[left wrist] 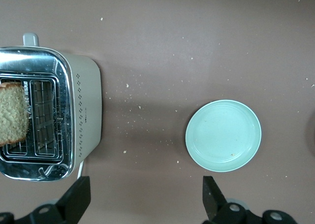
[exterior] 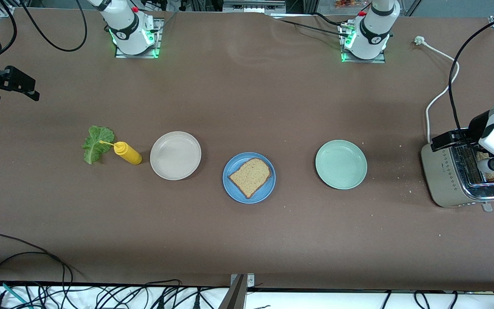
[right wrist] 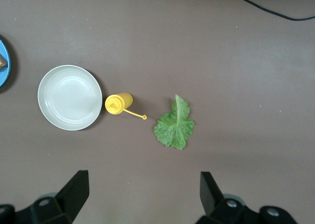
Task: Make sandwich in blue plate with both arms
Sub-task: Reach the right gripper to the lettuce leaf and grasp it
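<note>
The blue plate (exterior: 268, 189) lies mid-table with one brown bread slice (exterior: 250, 176) on it. A second bread slice (left wrist: 12, 113) stands in a slot of the toaster (left wrist: 83, 111), at the left arm's end of the table. The green lettuce leaf (exterior: 94, 143) lies flat on the table toward the right arm's end; it also shows as the lettuce leaf (right wrist: 174, 125). My left gripper (left wrist: 145, 199) hangs open and empty above the table beside the toaster (exterior: 444, 180). My right gripper (right wrist: 142, 192) is open and empty, high over bare table beside the leaf.
A yellow squeeze bottle (exterior: 128, 153) lies between the lettuce and an off-white plate (exterior: 175, 155). A mint-green plate (exterior: 341, 164) sits between the blue plate and the toaster. Crumbs dot the table there. The toaster's white cord (exterior: 440, 92) runs toward the left arm's base.
</note>
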Robot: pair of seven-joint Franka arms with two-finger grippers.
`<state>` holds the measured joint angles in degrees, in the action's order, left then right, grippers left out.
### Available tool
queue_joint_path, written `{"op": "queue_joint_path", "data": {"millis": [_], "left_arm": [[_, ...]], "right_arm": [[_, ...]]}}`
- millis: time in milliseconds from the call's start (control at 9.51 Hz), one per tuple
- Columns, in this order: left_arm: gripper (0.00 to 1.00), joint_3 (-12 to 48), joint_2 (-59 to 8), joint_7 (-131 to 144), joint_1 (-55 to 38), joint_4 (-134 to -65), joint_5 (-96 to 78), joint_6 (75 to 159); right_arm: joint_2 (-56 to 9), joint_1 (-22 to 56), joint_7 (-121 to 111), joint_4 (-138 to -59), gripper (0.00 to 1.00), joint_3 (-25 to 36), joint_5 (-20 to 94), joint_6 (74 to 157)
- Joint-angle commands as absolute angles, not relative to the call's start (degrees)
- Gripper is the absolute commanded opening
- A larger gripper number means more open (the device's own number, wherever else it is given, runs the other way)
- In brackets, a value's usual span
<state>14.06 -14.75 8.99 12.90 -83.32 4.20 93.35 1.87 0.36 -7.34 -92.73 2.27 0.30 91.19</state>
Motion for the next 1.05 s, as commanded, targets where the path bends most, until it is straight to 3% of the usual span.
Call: {"op": "queue_joint_path", "data": {"millis": [0, 631, 946], "left_arm": [[1.00, 14.3, -13.8, 6.9, 13.8, -83.1, 3.0, 93.8], [1.00, 14.7, -13.4, 7.2, 13.6, -80.5, 2.9, 93.2], [1.00, 14.2, -13.6, 7.1, 13.9, -80.6, 1.1, 93.2]], "right_arm": [[-0.2, 0.4, -7.6, -91.8, 1.00, 2.5, 0.6, 90.7], [-13.2, -1.4, -11.2, -93.1, 1.00, 3.0, -2.0, 94.6], [-15.6, -2.4, -11.3, -102.8, 1.00, 3.2, -2.3, 104.8]]}}
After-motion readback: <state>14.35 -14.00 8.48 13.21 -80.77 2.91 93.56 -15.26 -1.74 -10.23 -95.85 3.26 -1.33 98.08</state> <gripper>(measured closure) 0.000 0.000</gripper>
